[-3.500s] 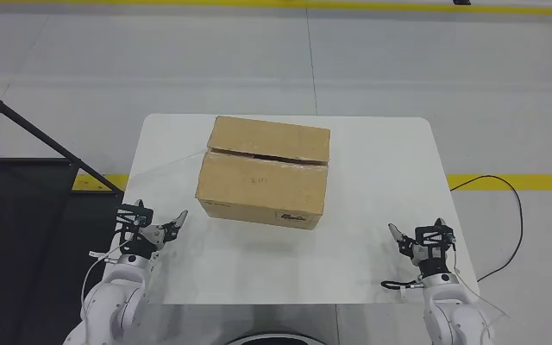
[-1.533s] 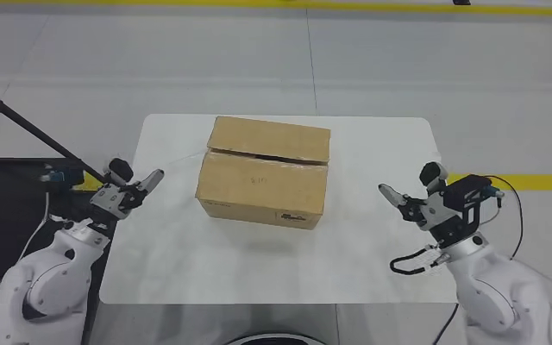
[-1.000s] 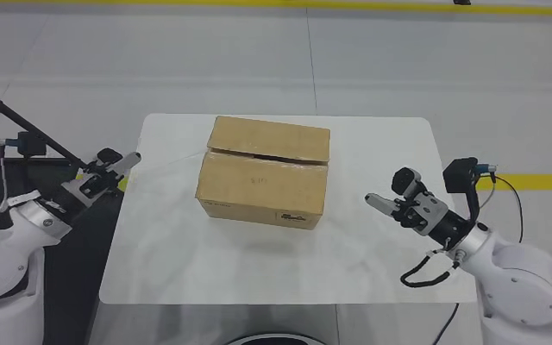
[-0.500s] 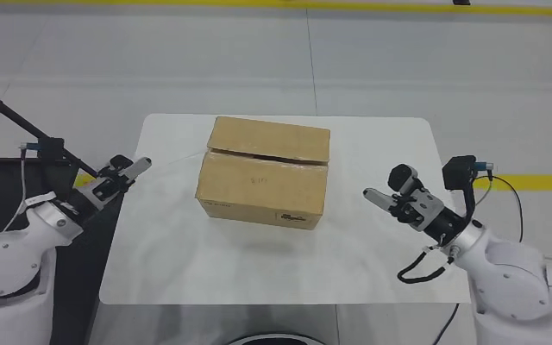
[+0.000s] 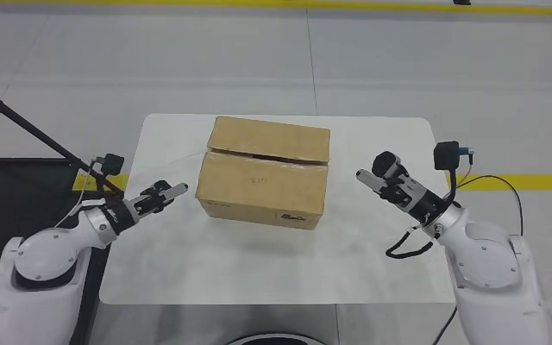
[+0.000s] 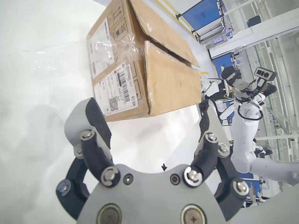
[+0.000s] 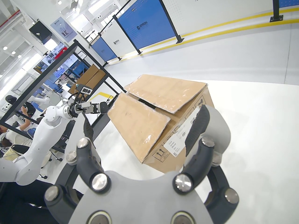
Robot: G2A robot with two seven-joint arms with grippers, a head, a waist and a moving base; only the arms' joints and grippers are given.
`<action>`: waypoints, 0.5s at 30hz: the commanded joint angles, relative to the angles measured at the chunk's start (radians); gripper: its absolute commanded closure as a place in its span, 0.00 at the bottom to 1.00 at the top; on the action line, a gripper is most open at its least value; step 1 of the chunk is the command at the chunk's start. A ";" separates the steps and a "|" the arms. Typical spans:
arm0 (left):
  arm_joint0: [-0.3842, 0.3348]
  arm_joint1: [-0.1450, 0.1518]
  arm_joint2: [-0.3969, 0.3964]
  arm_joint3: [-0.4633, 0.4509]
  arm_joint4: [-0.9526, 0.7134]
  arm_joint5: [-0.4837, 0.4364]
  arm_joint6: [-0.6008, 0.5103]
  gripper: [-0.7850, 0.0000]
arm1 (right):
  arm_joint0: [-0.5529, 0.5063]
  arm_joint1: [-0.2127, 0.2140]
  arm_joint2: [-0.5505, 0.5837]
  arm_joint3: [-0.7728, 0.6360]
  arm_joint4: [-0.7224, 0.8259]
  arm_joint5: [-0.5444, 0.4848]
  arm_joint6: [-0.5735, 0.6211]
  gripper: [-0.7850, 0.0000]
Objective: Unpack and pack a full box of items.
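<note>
Swung in from the edges of the table [image 5: 259, 259], the left gripper [image 5: 177, 187] and the right gripper [image 5: 362, 177] now flank the box [image 5: 266, 181].
The left gripper hangs just beside the box's left end, its jaws spread wide and holding nothing; the right gripper sits near the opposite end, likewise spread wide and empty. Neither touches the cardboard. The box stands on the middle of the white table, its two top flaps folded down with a narrow gap between them.

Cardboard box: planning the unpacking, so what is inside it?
The cardboard box has both top flaps shut, only a narrow dark gap between them; whatever is inside is covered.
</note>
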 commanded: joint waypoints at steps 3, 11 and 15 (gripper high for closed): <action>-0.016 -0.001 0.053 0.028 -0.027 -0.012 0.005 0.00 | -0.017 0.000 -0.016 0.013 0.005 0.002 -0.014 0.00; -0.066 -0.001 0.131 0.083 -0.064 -0.023 0.026 0.00 | -0.002 0.002 -0.031 0.090 0.133 -0.059 0.014 0.00; -0.079 0.001 0.152 0.089 -0.078 -0.032 0.023 0.00 | 0.019 0.005 -0.041 0.139 0.207 -0.089 0.054 0.00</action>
